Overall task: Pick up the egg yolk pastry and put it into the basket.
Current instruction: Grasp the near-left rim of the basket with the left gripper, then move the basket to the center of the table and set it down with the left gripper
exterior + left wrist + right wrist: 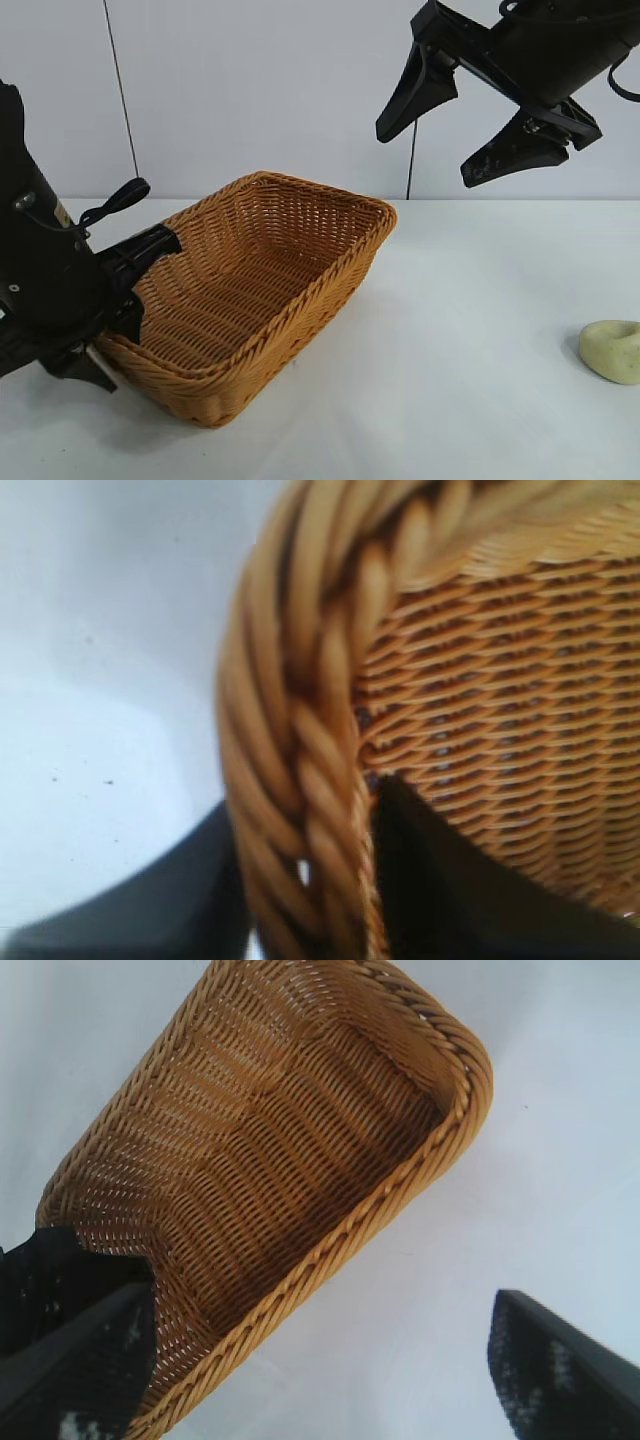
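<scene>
The basket (330,290), orange-brown wicker with a braided rim, stands on the white table left of centre. My left gripper (128,310) is at its near left corner and shut on the braided rim (300,680), one finger inside the wall and one outside (305,880). The egg yolk pastry (612,350), a pale cream-yellow puck, lies on the table at the far right, well apart from the basket. My right gripper (428,155) hangs high at the upper right, open and holding nothing, and looks down on the basket (440,1150); its gripper (320,1370) spans bare table.
The white table (470,330) runs bare between the basket and the pastry. A pale wall with two thin dark cables stands behind.
</scene>
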`<state>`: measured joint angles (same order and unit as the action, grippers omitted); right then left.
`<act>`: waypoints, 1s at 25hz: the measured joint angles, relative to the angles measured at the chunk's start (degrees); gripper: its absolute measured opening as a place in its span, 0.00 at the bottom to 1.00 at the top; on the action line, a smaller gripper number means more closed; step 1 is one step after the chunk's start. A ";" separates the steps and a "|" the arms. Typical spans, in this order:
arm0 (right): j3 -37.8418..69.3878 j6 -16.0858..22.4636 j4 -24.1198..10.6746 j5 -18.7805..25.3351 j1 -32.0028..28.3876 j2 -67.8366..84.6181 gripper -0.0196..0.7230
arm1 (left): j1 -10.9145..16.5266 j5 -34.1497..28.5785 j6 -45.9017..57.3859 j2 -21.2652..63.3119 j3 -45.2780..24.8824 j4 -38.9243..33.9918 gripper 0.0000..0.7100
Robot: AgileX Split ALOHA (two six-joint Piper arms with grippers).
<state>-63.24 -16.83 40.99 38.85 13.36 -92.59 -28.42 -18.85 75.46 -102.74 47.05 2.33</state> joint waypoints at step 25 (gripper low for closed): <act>0.00 0.00 -0.07 0.06 0.00 0.00 0.90 | 9.52 -28.28 -52.76 -8.88 28.94 11.07 0.12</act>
<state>-63.24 -16.83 40.92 38.91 13.36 -92.59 -18.90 -47.12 22.70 -111.62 75.99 13.40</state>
